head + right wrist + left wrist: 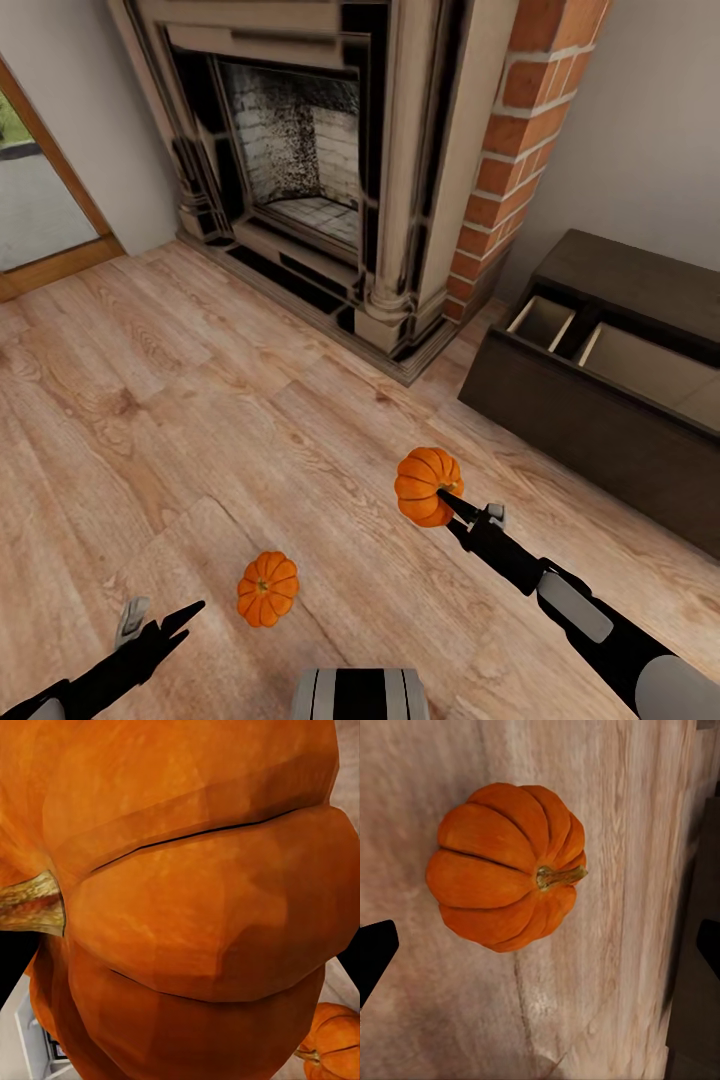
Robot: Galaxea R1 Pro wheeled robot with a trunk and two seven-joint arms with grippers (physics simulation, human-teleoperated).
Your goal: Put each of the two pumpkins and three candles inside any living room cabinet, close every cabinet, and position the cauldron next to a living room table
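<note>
My right gripper (442, 496) is shut on a bright-orange ribbed pumpkin (426, 486) and holds it above the wood floor, short of the cabinet. Seen close in the right wrist view, this pumpkin (202, 907) has its stem at one side. A second pumpkin (267, 588) lies on the floor near the view's bottom. My left gripper (160, 620) hovers open just left of it. In the left wrist view that pumpkin (506, 866) sits ahead of the spread fingertips (375, 956). The dark-brown cabinet (600, 430) stands at the right with its top drawer (640, 365) pulled open. Candles, cauldron and table are out of view.
A stone fireplace (300, 150) with a raised hearth and a brick column (510, 150) fills the back wall. A doorway (30, 200) opens at the far left. Bare plank floor (150, 400) stretches between the hearth and me.
</note>
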